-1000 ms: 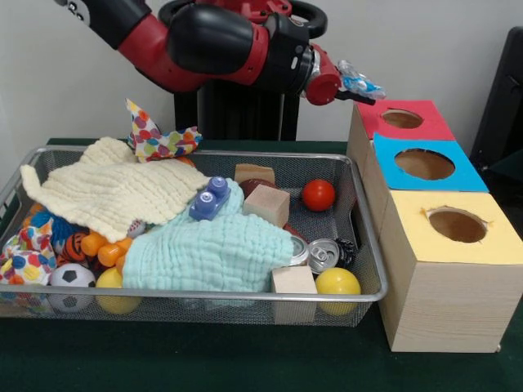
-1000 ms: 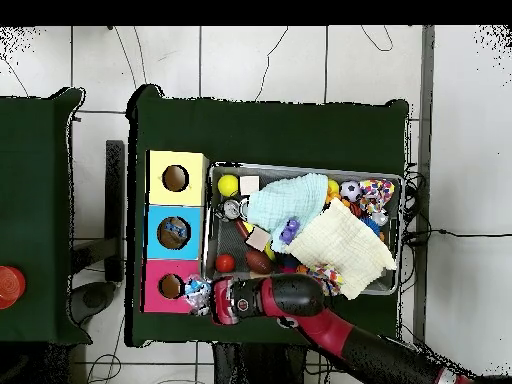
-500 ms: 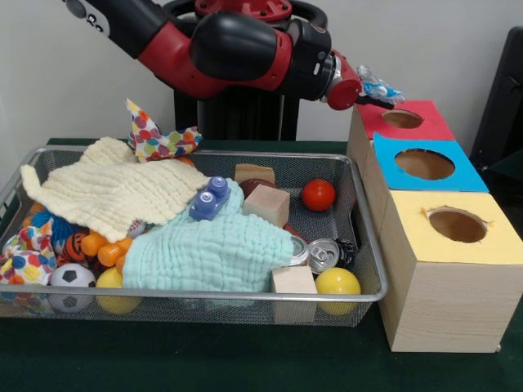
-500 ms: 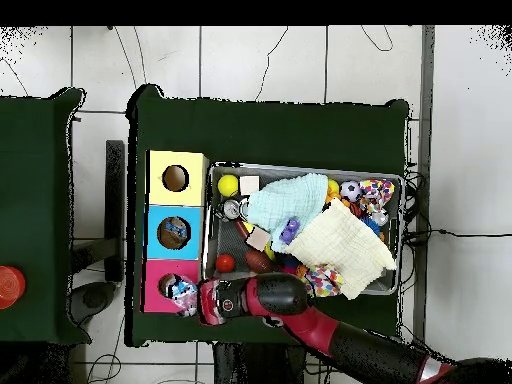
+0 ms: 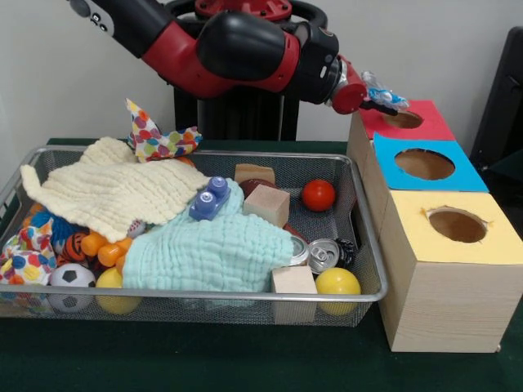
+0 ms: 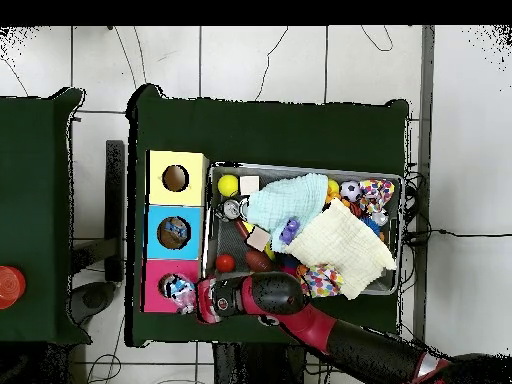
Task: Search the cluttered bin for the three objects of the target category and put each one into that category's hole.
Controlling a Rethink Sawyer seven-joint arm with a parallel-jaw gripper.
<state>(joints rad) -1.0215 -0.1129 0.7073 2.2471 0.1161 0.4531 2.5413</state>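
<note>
My gripper [image 5: 377, 96] is shut on a small blue and silver can [image 5: 384, 91] and holds it just above the hole of the red box [image 5: 425, 122]. In the overhead view the gripper [image 6: 196, 298] and the can [image 6: 180, 292] are over the red box [image 6: 158, 272]. The wire mesh bin [image 5: 245, 294] lies left of the boxes, full of toys and cloths. Two more cans [image 5: 323, 255] lie on their sides near the bin's front right, shiny ends showing, partly under a mint cloth [image 5: 212, 249]. They also show in the overhead view [image 6: 233, 208].
A blue box [image 5: 470, 175] and a yellow box [image 5: 498, 241] stand in a row with the red one. The bin also holds a cream cloth [image 5: 106, 192], wooden cubes [image 5: 267, 202], a red ball [image 5: 319, 194], a yellow ball [image 5: 337, 282] and a soccer ball [image 5: 72, 276].
The arm has moved a little with the can, from the red box's edge to over its hole. The things in the bin have not moved.
</note>
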